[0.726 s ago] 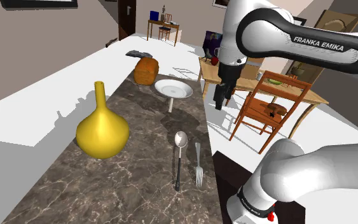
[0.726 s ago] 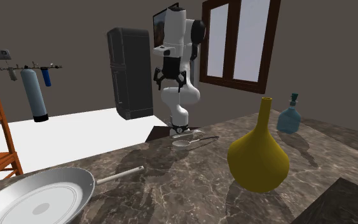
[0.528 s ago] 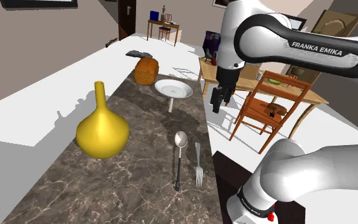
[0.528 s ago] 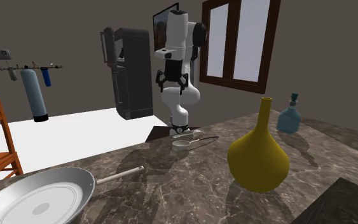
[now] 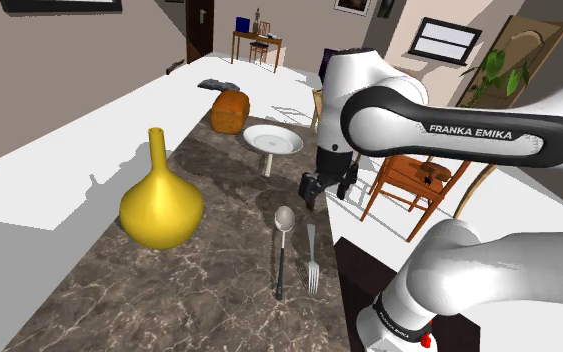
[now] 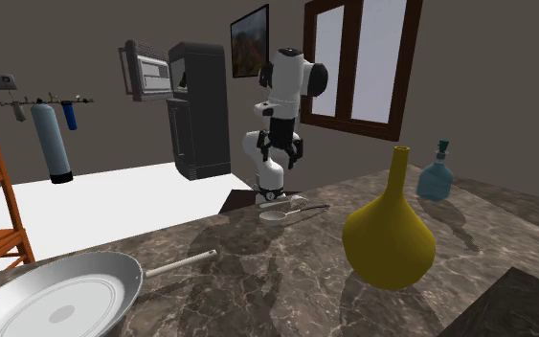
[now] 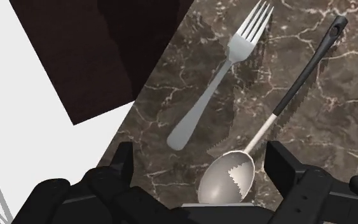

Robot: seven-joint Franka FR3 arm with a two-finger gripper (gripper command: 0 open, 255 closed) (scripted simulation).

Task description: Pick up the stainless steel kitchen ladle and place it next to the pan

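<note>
Lowered and drawn back toward the stand over the last half second, the gripper now hangs near the dark marbled counter, just past the bowl end of the ladle. The jaws stand spread and empty; in the wrist view the ladle bowl sits in line with the gap between them, with no contact. The ladle lies flat on the counter, bowl toward the pan, dark handle toward the stand, and a fork lies just beside it. The pan rests well apart, farther along the counter. This approach appears nearly complete. The next move likely calls for a final descent onto the ladle, keeping clear of the fork.
</note>
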